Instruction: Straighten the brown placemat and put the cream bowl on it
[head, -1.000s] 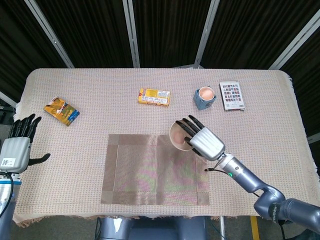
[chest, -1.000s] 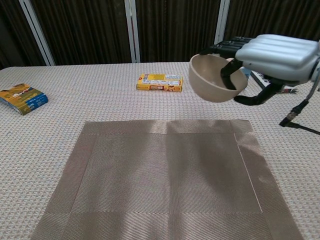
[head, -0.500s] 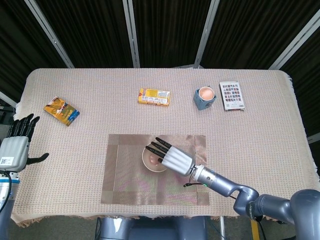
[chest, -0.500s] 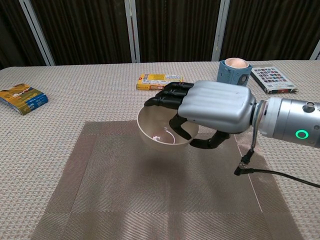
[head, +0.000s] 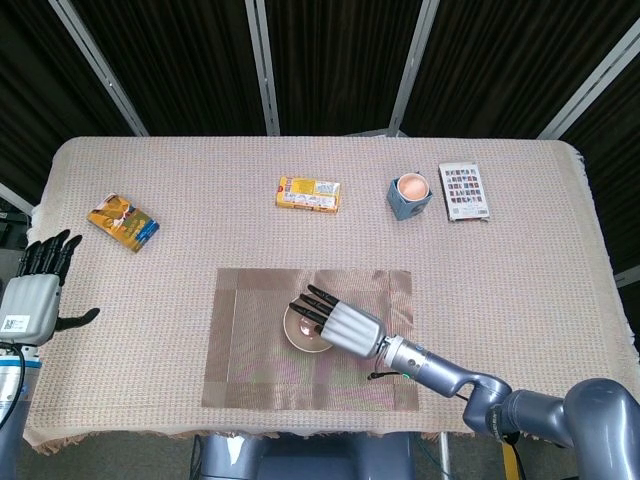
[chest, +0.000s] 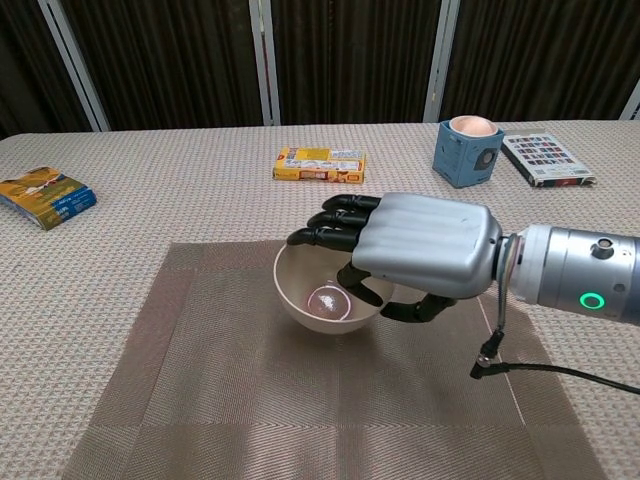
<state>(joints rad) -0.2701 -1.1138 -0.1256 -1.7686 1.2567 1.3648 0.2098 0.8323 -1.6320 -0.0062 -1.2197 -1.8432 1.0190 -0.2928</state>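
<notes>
My right hand (chest: 425, 250) grips cream bowl (chest: 322, 300) by near rim, fingers (chest: 335, 225) over the edge. Bowl sits on brown placemat (head: 250, 350) at centre of frame, mat lying square. Left hand (head: 35, 290) at far left edge, fingers spread, holding nothing.

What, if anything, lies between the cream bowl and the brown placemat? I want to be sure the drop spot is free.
Nothing visible does. The right hand holds the cream bowl directly over the middle of the brown placemat, whose surface beneath is bare. The yellow box and the blue cup stand farther back, off the mat.
</notes>
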